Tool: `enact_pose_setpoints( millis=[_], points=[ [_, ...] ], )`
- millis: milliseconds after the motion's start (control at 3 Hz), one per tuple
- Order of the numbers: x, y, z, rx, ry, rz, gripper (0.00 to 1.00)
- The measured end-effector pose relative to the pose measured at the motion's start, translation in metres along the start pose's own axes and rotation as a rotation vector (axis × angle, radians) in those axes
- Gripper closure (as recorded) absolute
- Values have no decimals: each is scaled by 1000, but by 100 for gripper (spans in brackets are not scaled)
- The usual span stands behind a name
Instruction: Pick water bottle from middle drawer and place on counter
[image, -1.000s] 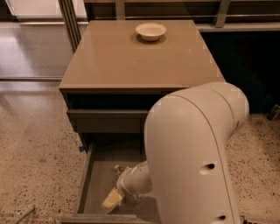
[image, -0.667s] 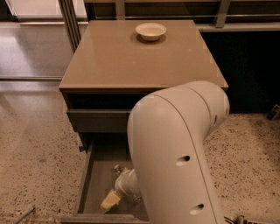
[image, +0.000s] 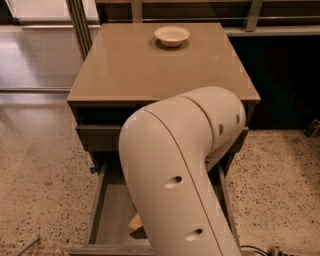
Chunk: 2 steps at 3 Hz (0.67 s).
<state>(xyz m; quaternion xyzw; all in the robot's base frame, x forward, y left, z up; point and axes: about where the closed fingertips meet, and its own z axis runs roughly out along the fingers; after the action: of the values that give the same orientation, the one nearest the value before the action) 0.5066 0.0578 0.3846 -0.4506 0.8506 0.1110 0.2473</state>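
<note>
The middle drawer (image: 111, 212) stands pulled open below the counter (image: 145, 67), its flat grey-brown bottom showing on the left. My large cream arm reaches down into it and covers most of the drawer. My gripper is hidden behind the arm; a small yellowish block shows, low inside the drawer near its front. The water bottle is hidden from view.
A pale shallow bowl (image: 171, 35) sits at the back of the counter. Speckled terrazzo floor (image: 40, 170) lies on both sides of the cabinet. A metal rail and posts (image: 80, 22) stand at the back left. A dark recess lies to the right of the cabinet.
My arm's big upper link has swung left and toward the camera, covering more of the drawer. The gripper stays low in the drawer, now hidden.
</note>
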Motion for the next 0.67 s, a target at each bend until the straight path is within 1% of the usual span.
enact_pose_setpoints(
  millis=[333, 667],
  points=[
    [7, -11, 1, -11, -10, 78, 0],
    [0, -3, 16, -114, -112, 177, 0]
  ],
)
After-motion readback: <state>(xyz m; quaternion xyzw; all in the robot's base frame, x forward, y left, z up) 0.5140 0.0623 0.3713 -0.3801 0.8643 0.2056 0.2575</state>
